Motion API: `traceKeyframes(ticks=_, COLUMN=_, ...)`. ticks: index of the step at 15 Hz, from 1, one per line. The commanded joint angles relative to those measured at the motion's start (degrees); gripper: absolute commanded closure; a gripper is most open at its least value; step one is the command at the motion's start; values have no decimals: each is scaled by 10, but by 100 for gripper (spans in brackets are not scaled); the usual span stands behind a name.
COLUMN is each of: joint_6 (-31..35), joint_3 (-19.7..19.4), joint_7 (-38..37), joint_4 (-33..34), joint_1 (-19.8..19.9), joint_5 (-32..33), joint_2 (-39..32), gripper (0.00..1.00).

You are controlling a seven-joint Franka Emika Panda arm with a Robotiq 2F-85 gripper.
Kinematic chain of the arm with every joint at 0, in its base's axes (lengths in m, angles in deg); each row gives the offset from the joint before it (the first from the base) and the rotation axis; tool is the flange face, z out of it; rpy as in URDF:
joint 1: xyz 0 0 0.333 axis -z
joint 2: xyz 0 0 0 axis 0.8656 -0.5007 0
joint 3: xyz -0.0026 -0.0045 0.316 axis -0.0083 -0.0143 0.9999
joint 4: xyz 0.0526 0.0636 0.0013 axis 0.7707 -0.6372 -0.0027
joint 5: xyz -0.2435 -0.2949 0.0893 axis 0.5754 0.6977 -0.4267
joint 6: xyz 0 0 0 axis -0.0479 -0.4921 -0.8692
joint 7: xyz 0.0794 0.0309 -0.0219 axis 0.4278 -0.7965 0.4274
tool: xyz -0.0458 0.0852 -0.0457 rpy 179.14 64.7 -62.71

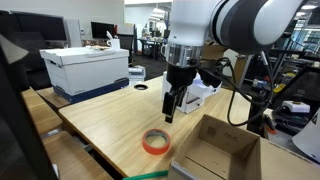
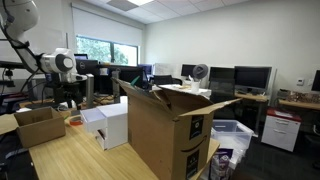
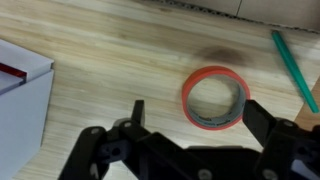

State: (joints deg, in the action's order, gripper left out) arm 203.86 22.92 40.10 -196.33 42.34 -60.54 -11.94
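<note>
Pale wooden bench [image 1: 100, 110] in an office carries it all: jaws, spread wide and empty, hover over a roll of orange tape [image 3: 215, 98] lying flat between them, a touch toward 2 o'clock in the wrist view, seemingly an approach; gripping calls for centring and descending.

Tape roll [image 3: 215, 98] orange-red, grey-green inner ring. Worktop [image 3: 110, 60] pale wood grain. Pen [image 3: 294, 68] green. Gripper [image 1: 173, 102] black. Cardboard box [image 1: 222, 150] brown. Storage box [image 1: 85, 68] white, blue base.
</note>
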Motion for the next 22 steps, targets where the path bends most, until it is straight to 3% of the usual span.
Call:
traceKeyframes(ticks=1, joint_6=6, joint_3=-15, joint_7=-10, joint_4=20, joint_1=-19, joint_5=11, joint_2=-27, gripper=0)
traceKeyframes(ticks=8, joint_6=28, joint_3=-34, joint_7=-3, joint_4=46, joint_1=-40, joint_5=3, joint_2=-74, gripper=0)
traceKeyframes(ticks=22, joint_6=21, joint_3=-42, joint_7=4, joint_4=50, joint_1=-45, joint_5=-5, joint_2=-75, gripper=0)
